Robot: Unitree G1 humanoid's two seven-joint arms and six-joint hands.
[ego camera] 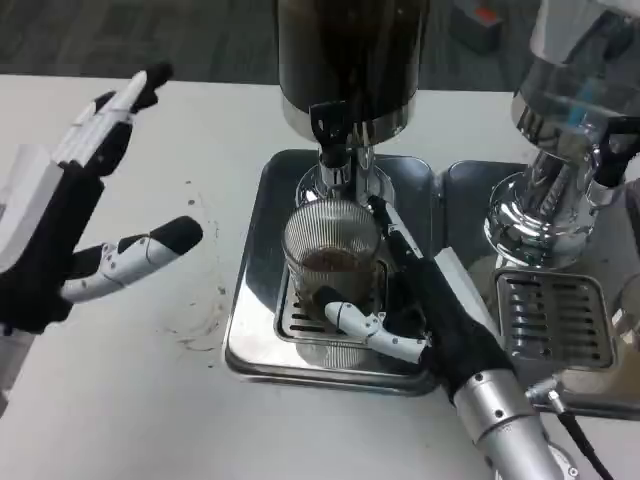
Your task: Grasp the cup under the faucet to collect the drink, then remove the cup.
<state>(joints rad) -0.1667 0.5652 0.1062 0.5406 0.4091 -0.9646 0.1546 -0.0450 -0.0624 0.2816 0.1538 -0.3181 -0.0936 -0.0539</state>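
Gripping the cup (332, 262) (on the tray's (250, 330) grate), right hand (420, 300); left hand (70, 220) spread over bare table (130, 400).

one ribbed cup (333, 262); two dispensers (350, 60), (575, 100); two drip trays (260, 330), (560, 320); two hands (60, 220), (420, 300)

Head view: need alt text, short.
The right hand grips a ribbed clear cup, partly filled with brown drink, under the dispenser's faucet on a metal drip tray. The left hand hovers open over the white table.
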